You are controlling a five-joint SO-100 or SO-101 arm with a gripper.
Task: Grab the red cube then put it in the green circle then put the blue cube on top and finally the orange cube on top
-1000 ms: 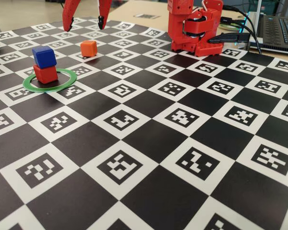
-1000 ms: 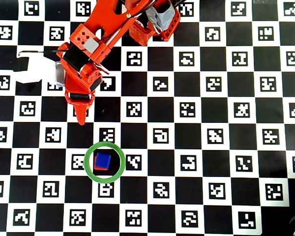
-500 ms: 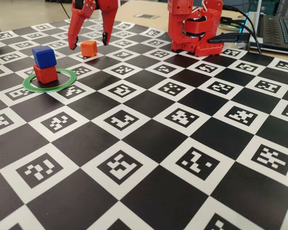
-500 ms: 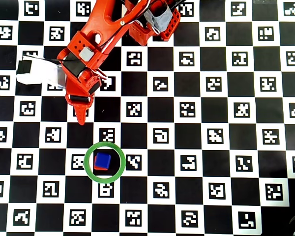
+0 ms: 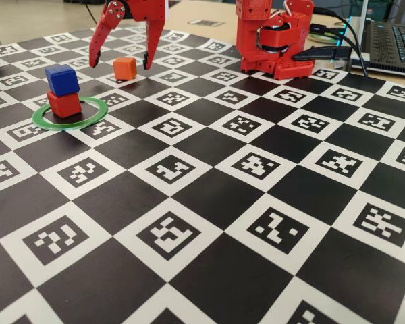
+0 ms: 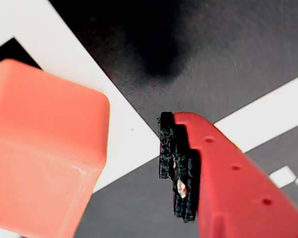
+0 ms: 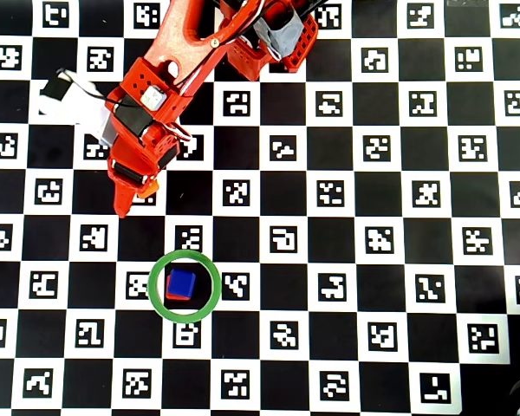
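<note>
A: Biggest first?
B: Checkerboard mat (image 5: 209,196) of black squares and white coded squares, filling the whole table in the fixed view and the overhead view (image 7: 347,286). At the far edge in the fixed view, a red arm base (image 5: 273,40), with a laptop (image 5: 391,40) far right beyond it.

A: And the arm itself?
B: Reaching from the top of the overhead view down toward the left (image 7: 182,61). A white block with a cable on its left side (image 7: 69,104).

A: Claw apart or together?
B: Apart. Gripper (image 5: 119,66) held wide in the fixed view, one tip left of the orange cube (image 5: 125,68) and one tip right of it, neither seen touching. Tips low, near the mat. In the wrist view, one red finger with a black pad (image 6: 178,168) lower right, a clear gap of mat between it and the orange cube (image 6: 39,148) at left.

A: Orange cube elsewhere?
B: From overhead, almost hidden under the gripper (image 7: 132,195); only an orange sliver (image 7: 147,185) showing. Sitting on the mat, far left in the fixed view, well apart from the ring.

A: Ring and the other cubes?
B: Green circle (image 5: 94,118) flat on the mat, nearer than the orange cube and left of it. Inside it, red cube (image 5: 65,104) on the mat, blue cube (image 5: 62,79) stacked on top, turned slightly off square. Overhead: ring (image 7: 160,305) lower left of centre, blue cube (image 7: 183,282) covering most of the red cube (image 7: 172,295).
</note>
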